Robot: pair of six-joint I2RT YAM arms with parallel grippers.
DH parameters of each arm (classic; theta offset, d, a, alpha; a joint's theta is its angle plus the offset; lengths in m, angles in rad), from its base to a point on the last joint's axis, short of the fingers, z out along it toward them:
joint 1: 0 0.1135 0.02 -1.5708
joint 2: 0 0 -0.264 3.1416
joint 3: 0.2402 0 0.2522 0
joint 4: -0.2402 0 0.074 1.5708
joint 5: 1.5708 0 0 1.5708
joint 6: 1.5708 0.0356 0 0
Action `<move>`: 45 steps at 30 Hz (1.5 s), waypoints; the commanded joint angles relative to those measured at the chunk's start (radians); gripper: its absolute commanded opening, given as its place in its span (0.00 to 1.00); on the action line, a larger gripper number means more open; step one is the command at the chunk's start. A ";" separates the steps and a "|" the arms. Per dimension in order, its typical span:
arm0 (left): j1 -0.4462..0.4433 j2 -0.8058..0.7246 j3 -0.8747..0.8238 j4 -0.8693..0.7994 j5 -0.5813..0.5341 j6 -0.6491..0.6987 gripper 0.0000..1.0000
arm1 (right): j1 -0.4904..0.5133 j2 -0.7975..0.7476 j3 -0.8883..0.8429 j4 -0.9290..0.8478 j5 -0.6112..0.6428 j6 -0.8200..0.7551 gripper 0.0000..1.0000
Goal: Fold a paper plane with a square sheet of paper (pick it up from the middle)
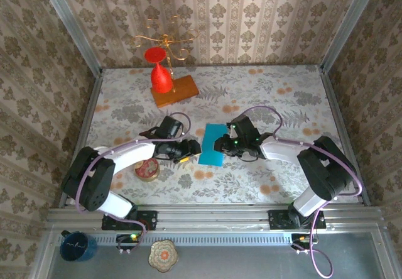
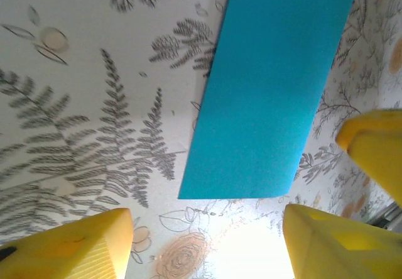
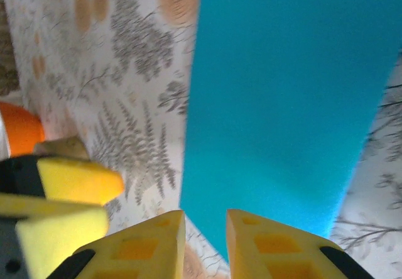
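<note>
Teal-blue sheet of paper (image 1: 209, 151) folded into narrow rectangle, lying flat mid-table (image 1: 270, 97)

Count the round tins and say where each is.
2. The gold tin sits on the table beside the left arm; the floral tin lies on the metal ledge at the near edge. The arms could hide more.

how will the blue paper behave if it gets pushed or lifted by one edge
The blue paper looks thin and lies flat, so it probably flops when lifted by an edge. Pushed, it likely slides or buckles on the patterned table cover.
</note>
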 commanded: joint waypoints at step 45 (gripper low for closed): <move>0.029 0.279 0.163 0.126 0.193 -0.014 0.29 | -0.072 0.107 -0.063 0.006 -0.003 0.019 0.23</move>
